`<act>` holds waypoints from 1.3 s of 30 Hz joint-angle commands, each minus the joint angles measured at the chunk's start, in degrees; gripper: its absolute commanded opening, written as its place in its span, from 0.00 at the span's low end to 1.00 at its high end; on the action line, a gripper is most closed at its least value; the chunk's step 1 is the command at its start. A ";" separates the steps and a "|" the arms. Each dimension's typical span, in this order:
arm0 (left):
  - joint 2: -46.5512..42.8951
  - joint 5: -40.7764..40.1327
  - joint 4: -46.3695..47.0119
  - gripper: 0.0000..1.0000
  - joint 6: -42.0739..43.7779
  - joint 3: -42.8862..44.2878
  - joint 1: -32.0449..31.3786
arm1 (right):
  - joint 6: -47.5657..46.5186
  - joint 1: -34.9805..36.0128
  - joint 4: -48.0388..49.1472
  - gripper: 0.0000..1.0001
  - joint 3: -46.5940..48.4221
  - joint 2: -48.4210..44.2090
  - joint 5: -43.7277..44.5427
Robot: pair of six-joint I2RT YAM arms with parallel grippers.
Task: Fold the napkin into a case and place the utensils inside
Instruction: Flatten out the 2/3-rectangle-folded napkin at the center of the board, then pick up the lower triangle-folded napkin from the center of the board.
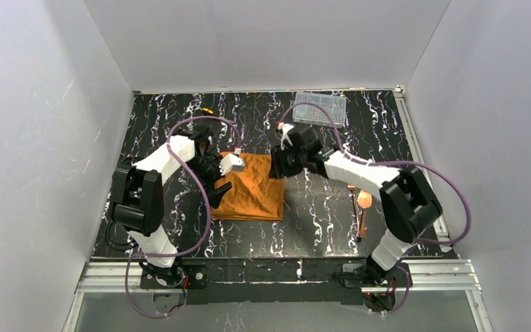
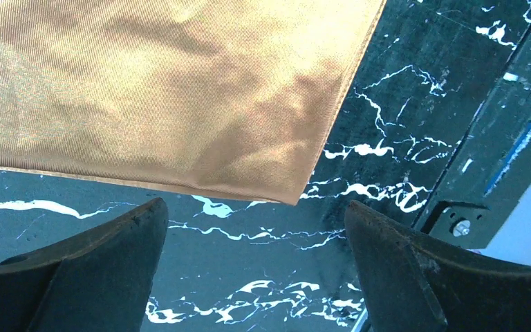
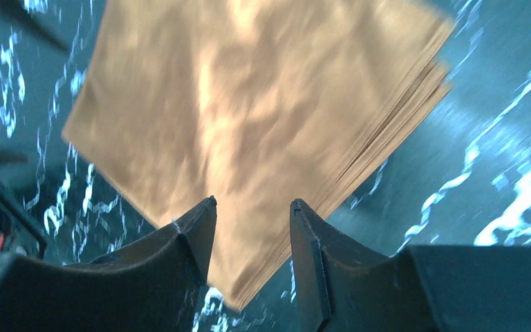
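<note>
Though folded, napkin (image 1: 256, 190) edges ungripped.

Setting: robot test cell, laboratory type. Evidence: plain white panel walls (image 1: 41, 138) on three sides of the right gripper (image 1: 277, 166); black marble-pattern tabletop (image 1: 318, 207) beneath it; aluminium frame rail (image 1: 283, 275) well behind it, carrying the bolted arm bases (image 1: 162, 270); looped purple cables (image 1: 449, 187); clear compartment box (image 1: 320, 107) just beyond it.
</note>
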 commanded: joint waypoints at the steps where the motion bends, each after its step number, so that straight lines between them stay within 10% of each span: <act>1: -4.48 1.42 5.30 0.98 -0.69 -5.65 -1.59 | -3.62 -5.10 -1.04 0.51 9.96 6.53 -3.77; 5: -7.75 -2.58 9.74 0.98 -0.06 -10.48 -3.72 | -3.46 -8.04 -2.18 0.48 16.92 14.68 -7.59; 9: -9.45 1.32 4.20 0.98 -7.04 2.25 -1.18 | -5.28 -9.18 -4.99 0.53 22.40 17.32 -8.04; 13: -9.14 2.63 -2.03 0.98 -10.15 21.25 1.91 | -8.27 -9.24 0.38 0.98 20.18 10.77 -4.16; 17: -9.11 -3.84 14.79 0.98 -21.54 12.83 6.67 | 1.33 -13.30 14.32 0.99 10.28 8.31 -10.12; 22: 6.45 3.59 1.95 0.82 -22.70 25.17 7.97 | 0.89 -14.14 9.89 0.99 9.00 8.94 -7.52; 39: 23.06 -0.98 10.07 0.93 -40.06 29.15 8.81 | -2.35 -9.02 2.45 0.92 11.31 11.63 1.07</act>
